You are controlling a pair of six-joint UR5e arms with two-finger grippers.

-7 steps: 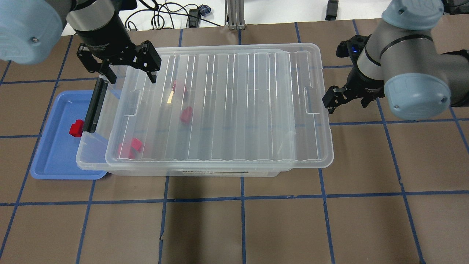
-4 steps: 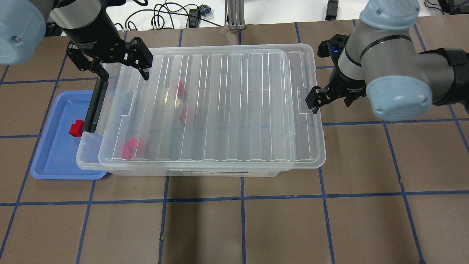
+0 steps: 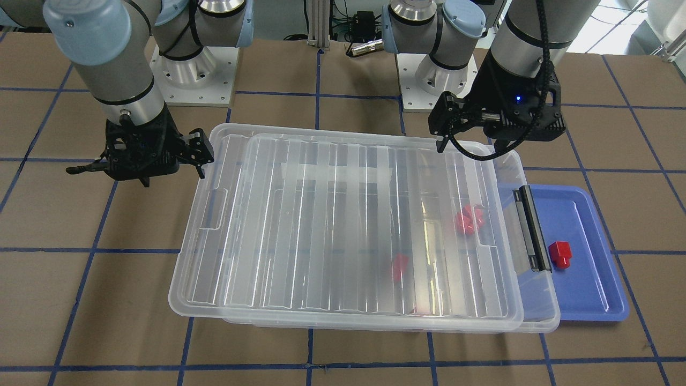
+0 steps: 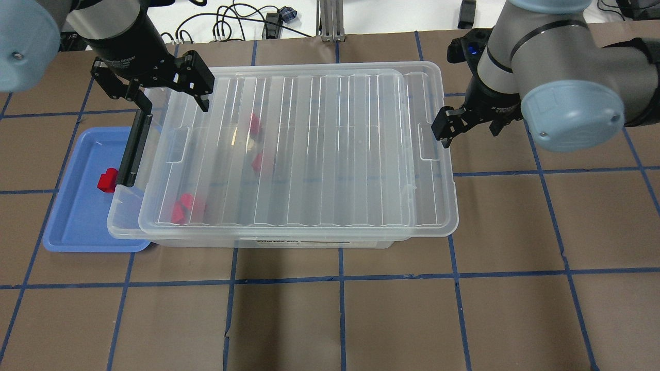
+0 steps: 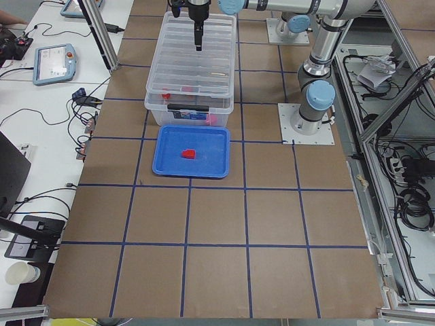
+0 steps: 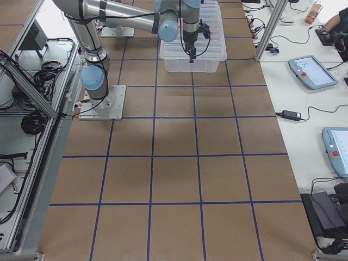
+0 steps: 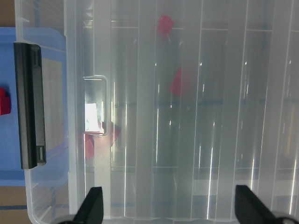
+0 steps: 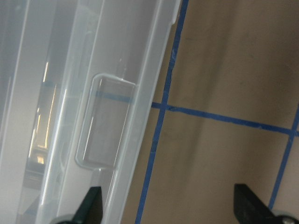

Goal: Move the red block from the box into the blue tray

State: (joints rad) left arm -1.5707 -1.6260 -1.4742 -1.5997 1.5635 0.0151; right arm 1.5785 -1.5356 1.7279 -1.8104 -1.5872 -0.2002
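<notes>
The box [image 4: 289,154] stands mid-table with its ridged lid on, shifted toward the robot's right. Its black latch bar [image 4: 133,149] hangs over the blue tray [image 4: 77,221]. One red block [image 4: 107,180] lies in the tray, also in the front view [image 3: 560,253]. Three more red blocks [image 4: 258,161] show blurred through the lid. My left gripper [image 4: 172,100] is open and empty over the box's far left corner, and the left wrist view [image 7: 170,210] shows its jaws wide apart. My right gripper [image 4: 466,129] is open and empty at the lid's right end handle [image 8: 105,121].
The blue tray is partly tucked under the box's left end [image 3: 536,316]. Brown table with blue tape lines [image 4: 340,278] spreads in front. Cables and a metal post [image 4: 327,20] lie at the far edge. Tablets [image 5: 54,62] sit on side desks.
The lid has slid toward the robot's left along with the right gripper at its end. The left gripper has moved slightly left. The right arm has since shifted slightly away from the table front.
</notes>
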